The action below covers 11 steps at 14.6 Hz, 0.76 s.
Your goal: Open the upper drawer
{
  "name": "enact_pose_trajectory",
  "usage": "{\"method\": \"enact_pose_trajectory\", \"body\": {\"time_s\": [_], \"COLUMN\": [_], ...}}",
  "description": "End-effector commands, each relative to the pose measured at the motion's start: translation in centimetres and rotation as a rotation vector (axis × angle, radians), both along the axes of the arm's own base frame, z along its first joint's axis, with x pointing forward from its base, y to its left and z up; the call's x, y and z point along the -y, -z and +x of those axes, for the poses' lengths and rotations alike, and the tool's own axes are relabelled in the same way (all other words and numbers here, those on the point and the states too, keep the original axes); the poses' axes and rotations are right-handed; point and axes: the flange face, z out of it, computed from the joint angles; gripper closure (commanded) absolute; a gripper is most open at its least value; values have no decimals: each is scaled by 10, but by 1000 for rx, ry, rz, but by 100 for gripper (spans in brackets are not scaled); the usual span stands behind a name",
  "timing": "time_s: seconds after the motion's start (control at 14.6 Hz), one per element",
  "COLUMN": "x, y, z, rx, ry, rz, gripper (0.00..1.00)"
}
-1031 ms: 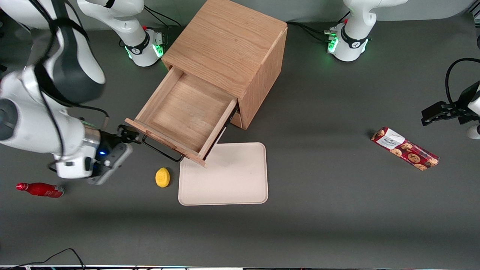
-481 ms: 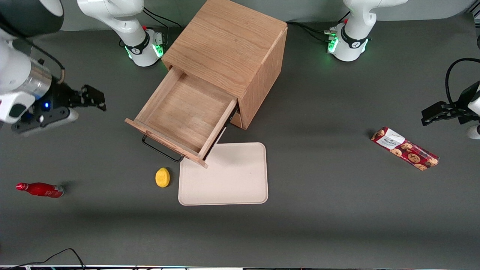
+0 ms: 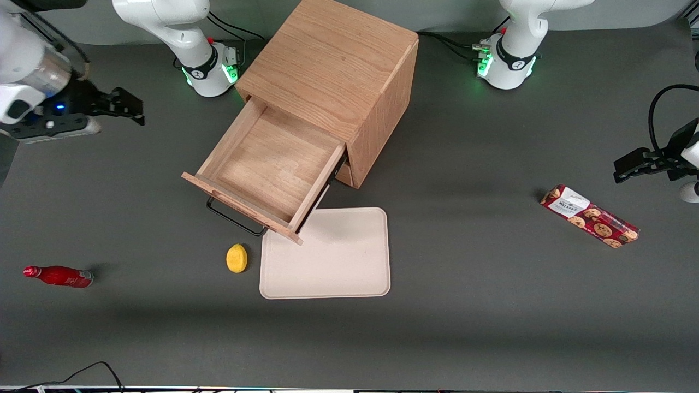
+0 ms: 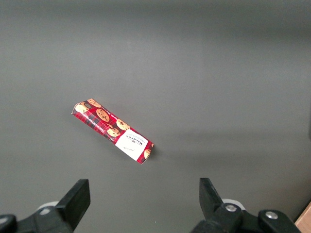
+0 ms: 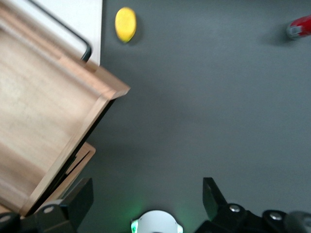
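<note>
Front view shows the claw (image 3: 128, 103) spread open, empty, well apart from the upper drawer (image 3: 267, 164), which juts fully out of the cabinet (image 3: 333, 65). It probably slides stiffly; its black handle (image 3: 232, 218) is the hold. Right wrist view adds the lower drawer (image 5: 77, 162), likely shut.

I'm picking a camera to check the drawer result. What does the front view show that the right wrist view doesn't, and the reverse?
Only the front view shows the whole cabinet, the cookie box, and the gripper, open, raised above the table toward the working arm's end. Only the right wrist view shows the gap between the gripper's fingertips from above. Both show the upper drawer pulled out with nothing in it, its black handle, the lemon, the tray and the red bottle.
</note>
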Motion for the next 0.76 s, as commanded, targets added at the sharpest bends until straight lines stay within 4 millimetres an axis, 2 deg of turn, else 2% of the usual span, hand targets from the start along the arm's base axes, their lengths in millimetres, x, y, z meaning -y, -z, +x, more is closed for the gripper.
{"method": "enact_pose_trajectory", "body": {"time_s": [0.0, 0.34, 0.55, 0.69], "x": [11, 16, 18, 22], "y": [-20, -23, -29, -29], "z": [32, 44, 58, 59], "rx": [49, 63, 75, 69], "ry": [37, 101, 111, 118], "rz": [-8, -13, -25, -26], "gripper": [0, 0, 0, 0]}}
